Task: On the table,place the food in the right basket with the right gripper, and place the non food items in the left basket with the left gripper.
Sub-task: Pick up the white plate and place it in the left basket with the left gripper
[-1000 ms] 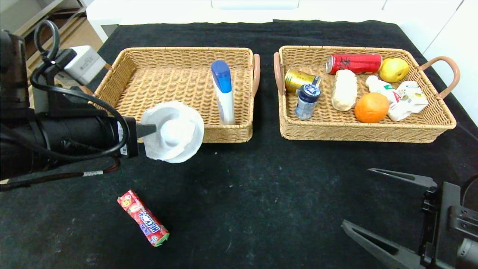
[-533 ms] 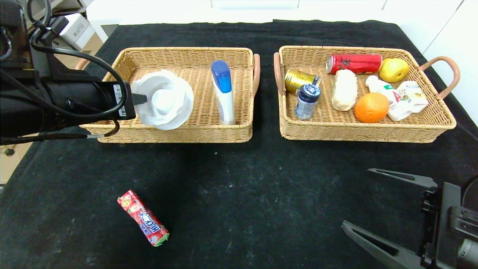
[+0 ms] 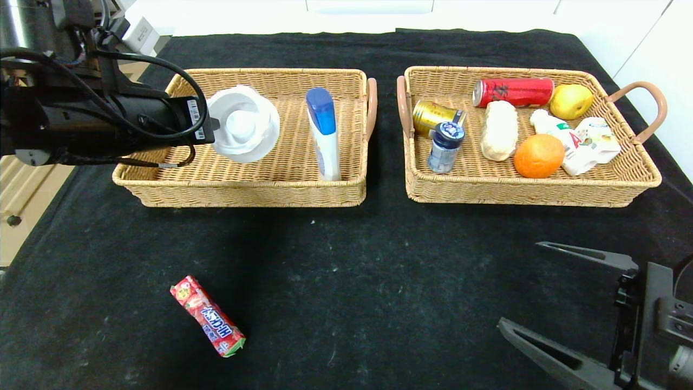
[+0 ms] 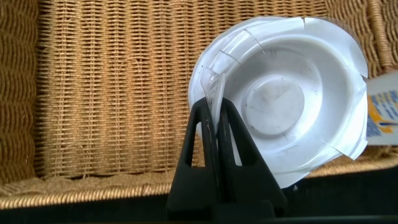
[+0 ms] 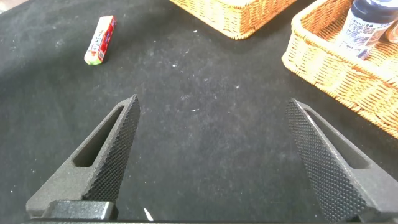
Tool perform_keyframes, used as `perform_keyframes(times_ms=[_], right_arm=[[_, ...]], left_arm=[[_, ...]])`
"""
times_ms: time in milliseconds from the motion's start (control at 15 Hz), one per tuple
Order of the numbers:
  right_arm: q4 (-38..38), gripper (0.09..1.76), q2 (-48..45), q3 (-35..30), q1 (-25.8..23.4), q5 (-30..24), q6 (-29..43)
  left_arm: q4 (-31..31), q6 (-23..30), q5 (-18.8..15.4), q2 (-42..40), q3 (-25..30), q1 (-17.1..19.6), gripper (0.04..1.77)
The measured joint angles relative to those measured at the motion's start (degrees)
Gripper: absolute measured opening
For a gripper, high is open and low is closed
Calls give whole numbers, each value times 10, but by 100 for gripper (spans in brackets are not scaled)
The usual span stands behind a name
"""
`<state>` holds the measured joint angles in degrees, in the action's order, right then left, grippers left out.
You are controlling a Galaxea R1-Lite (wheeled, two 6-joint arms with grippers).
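White bowl [image 3: 243, 123] pinched at its rim by the left gripper [image 4: 214, 134], held over the left basket [image 3: 162, 179].

Fingers pressed together on the bowl's left edge, bowl tilted toward the camera above the far-left part of the weave. Beside it on the right, a blue-capped bottle [image 3: 324, 132] standing upright, close to the basket's right wall; open weave on the near-left of the floor. Right basket [image 3: 530, 192] crowded: red can [image 3: 513, 91], gold can [image 3: 435, 115], small bottle [image 3: 445, 147], bread [image 3: 499, 137], orange [image 3: 538, 156], pear [image 3: 571, 101], white packet [image 3: 582, 142]. Red candy pack [image 3: 208, 316] alone on the near-left cloth, well apart from both baskets. Right gripper [image 3: 563, 309] low at the near right, fingers spread wide, holding nothing, bare black tabletop [image 3: 379, 271] ahead of it.
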<state>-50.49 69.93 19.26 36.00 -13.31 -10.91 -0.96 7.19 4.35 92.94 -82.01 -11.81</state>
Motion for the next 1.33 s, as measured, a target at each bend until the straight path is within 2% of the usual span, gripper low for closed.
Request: perform_keyframes(times_ms=[200,333,800,1067,1333], right_arm=[[0,171,-1,1,0,0,0],[0,171,-2,1,-1,1,0],[0,171,-3,1,-1,0,0],[0,171,-2,1,-1,1,0],[0,171,-1,0,-1,1,0]], left_arm=[[0,33,-3,34,-33,17,12],[0,36,-5,51,-49,20,12],[0,38,-3,76,-59,24,12],[0,39,4,77,-58,25,72],[-6,37,6,68,-52,25,111]])
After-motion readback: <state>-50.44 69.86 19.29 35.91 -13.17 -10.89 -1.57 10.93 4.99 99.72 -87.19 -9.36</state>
